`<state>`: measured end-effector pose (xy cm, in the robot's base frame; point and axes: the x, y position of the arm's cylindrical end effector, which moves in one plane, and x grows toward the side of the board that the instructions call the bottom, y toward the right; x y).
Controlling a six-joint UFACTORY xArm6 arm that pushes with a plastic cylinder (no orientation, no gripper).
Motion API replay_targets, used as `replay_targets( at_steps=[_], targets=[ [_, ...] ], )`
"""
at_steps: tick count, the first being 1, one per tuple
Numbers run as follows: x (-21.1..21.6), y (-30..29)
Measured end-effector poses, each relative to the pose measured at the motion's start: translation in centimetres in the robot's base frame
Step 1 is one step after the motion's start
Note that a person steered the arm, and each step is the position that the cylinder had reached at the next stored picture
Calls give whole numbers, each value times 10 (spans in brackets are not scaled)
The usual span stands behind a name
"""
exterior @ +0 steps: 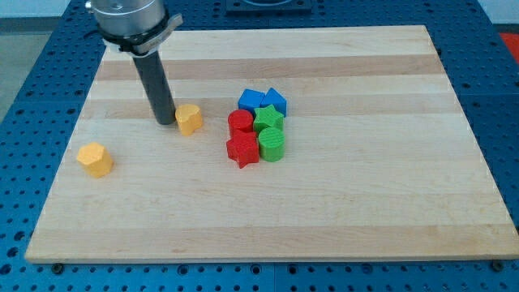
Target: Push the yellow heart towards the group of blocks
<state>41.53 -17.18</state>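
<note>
1. The yellow heart (189,118) is lying on the left half of the wooden board (365,203), a little toward the far side, with its flat faces up and down.

2. My tip (165,122) is standing just at the left of the heart, touching it or almost touching; I cannot tell which. The rod is dark, straight and upright, and it is holding nothing, because it has no jaws to open or close.

3. The group of blocks is sitting at the right of the heart, apart from it, near the middle of the board. In it, two blue blocks (251,100) (275,101) are lying on the far side, side by side. Below them a red block (240,122) and a green star (268,119) are touching each other. On the near side a red star (242,150) and a green round block (272,146) are closing the group.

4. A second yellow block (95,159), with several flat sides, is lying alone well to the left and nearer to the view's bottom.

5. The board is made of pale wood strips running left to right, and light is reflecting softly on it.

6. Under the board a blue table (32,97) with a regular grid of small holes is showing on all sides.

7. At the far left, the grey metal end of the arm (130,20) is carrying the rod.
</note>
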Motion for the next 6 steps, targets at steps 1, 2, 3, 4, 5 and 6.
replay_targets(
  at_steps=[1, 2, 3, 4, 5, 6],
  targets=[
    [30, -27],
    [41, -31],
    [30, -31],
    [17, -25],
    [16, -3],
    [10, 20]
  ],
)
